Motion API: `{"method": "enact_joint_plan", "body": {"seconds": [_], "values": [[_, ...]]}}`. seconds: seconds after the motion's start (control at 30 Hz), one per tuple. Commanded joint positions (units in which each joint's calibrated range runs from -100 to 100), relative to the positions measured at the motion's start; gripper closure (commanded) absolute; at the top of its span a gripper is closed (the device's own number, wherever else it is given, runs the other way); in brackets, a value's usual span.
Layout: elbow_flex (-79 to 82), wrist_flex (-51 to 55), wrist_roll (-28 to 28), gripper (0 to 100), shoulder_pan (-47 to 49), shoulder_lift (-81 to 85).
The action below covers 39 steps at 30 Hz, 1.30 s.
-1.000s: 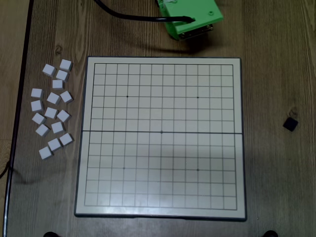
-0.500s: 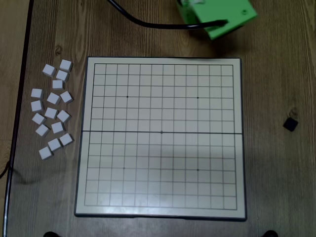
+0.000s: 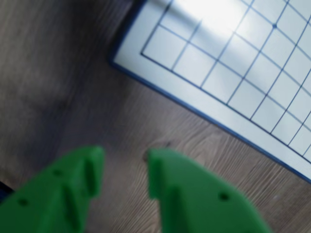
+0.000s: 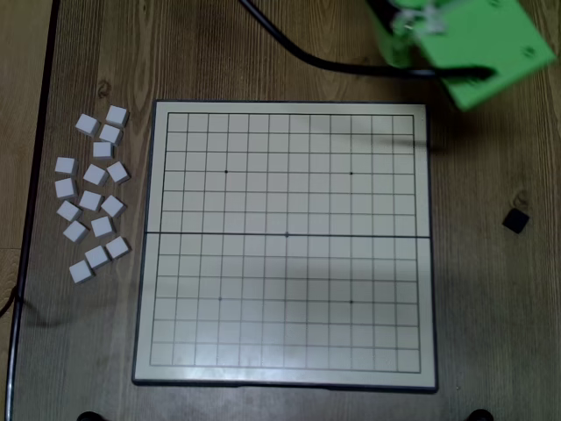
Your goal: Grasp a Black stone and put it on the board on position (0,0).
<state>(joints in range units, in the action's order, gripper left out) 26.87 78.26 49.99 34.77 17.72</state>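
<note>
Green claw [image 3: 124, 167] spread, gripping nothing, hovering over bare wooden counter [image 3: 63, 73] just beside the board [image 3: 233, 63] corner. In overhead view, Black stone [image 4: 515, 219] on counter right of board, centre dot [image 4: 287, 234] uncovered.

1. Seen from overhead, the bright green plastic arm housing [image 4: 469, 44] has swung from above the top middle of the cream gridded board [image 4: 285, 373] to beyond its top right corner.
2. The black cable [image 4: 298, 51] trailing from the housing has stretched rightward with it across the wooden table [image 4: 491, 307].
</note>
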Motion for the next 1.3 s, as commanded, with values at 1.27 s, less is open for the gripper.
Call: {"method": "enact_joint_plan", "body": {"seconds": [1.27], "values": [[-53.24,3.47,12.16,93,0.5,-44.04]]}}
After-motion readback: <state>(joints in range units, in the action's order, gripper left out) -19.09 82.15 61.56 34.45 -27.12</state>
